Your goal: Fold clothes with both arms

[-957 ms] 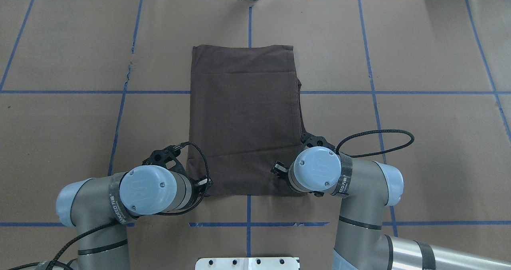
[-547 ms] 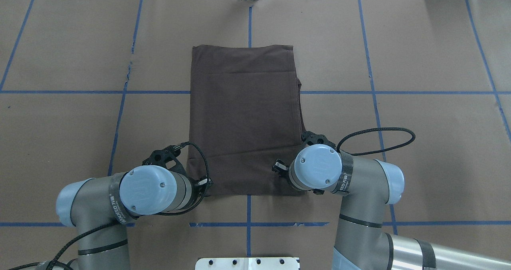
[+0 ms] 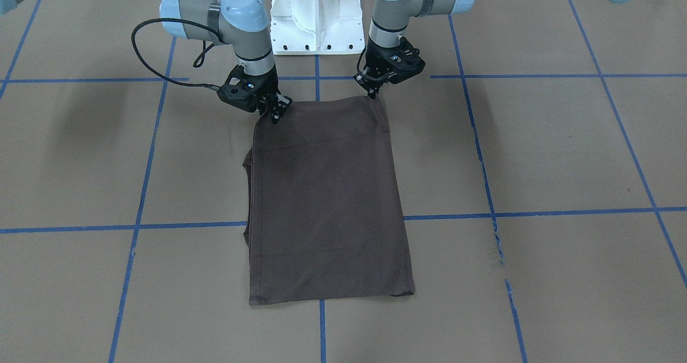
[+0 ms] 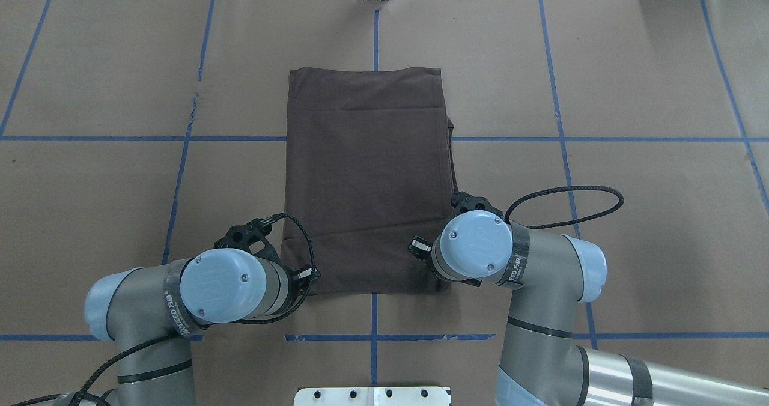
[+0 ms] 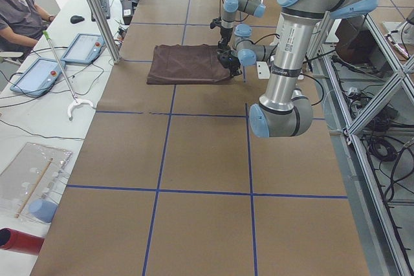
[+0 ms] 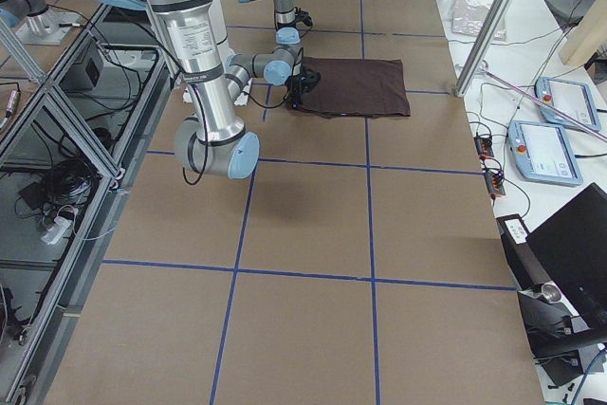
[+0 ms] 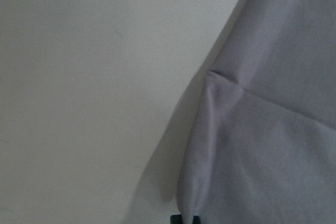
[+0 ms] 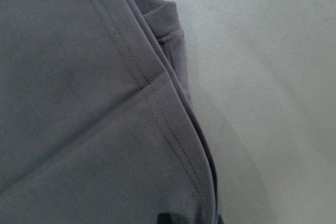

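The dark brown T-shirt (image 3: 327, 191) (image 4: 366, 172) lies folded into a tall rectangle in the middle of the table. In the front-facing view my left gripper (image 3: 372, 93) is pinched shut on the shirt's robot-side corner on the view's right. My right gripper (image 3: 276, 115) is closing on the other robot-side corner. From overhead both wrists hide their fingertips. Both wrist views are filled with cloth: a slightly raised corner (image 7: 210, 145) with shadow under it, and stitched hems (image 8: 152, 93) with a layer peeking out beside them.
The white robot base (image 3: 316, 14) stands just behind the grippers. A black cable loop (image 4: 571, 205) sticks out from my right wrist. Blue tape lines cross the brown table cover. A seated person (image 5: 19, 4) and tablets (image 5: 81, 48) are at the far side bench.
My right wrist has shifted slightly away from the robot, and the shirt's near right corner has drawn in with it. The left arm has not moved.
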Available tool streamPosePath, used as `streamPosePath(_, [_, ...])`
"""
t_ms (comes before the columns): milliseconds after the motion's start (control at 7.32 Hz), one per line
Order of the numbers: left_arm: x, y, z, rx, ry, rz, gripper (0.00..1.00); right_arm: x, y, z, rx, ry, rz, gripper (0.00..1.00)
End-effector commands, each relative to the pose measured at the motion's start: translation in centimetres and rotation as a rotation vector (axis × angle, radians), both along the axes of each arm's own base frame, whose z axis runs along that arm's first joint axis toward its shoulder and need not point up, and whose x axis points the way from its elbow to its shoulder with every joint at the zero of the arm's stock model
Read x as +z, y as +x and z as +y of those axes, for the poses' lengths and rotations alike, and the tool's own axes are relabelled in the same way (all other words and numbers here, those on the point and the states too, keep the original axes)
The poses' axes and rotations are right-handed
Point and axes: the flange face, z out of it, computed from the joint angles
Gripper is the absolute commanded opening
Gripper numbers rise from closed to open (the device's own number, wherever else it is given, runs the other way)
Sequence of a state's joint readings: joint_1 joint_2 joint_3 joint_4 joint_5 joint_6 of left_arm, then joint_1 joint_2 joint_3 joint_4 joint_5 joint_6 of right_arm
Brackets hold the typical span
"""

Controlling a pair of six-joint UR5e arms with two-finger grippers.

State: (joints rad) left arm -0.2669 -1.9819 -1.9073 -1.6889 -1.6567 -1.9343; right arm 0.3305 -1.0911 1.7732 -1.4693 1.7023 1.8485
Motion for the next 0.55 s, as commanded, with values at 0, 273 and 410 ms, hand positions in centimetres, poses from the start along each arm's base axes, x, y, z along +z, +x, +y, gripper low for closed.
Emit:
streamPosePath(0, [0.02, 0.01, 0.0, 0.0, 0.0, -0.001, 0.0, -0.32, 0.07, -0.24, 0.004, 0.001, -0.005, 0.03])
streamPosePath(273, [0.02, 0.01, 0.0, 0.0, 0.0, -0.001, 0.0, -0.81, 0.17, -0.6, 0.009, 0.003, -0.012, 0.0])
streamPosePath(410, [-0.04, -0.03, 0.01, 0.0, 0.0, 0.001, 0.0, -0.82, 0.36, -0.9, 0.008, 0.003, -0.013, 0.0])
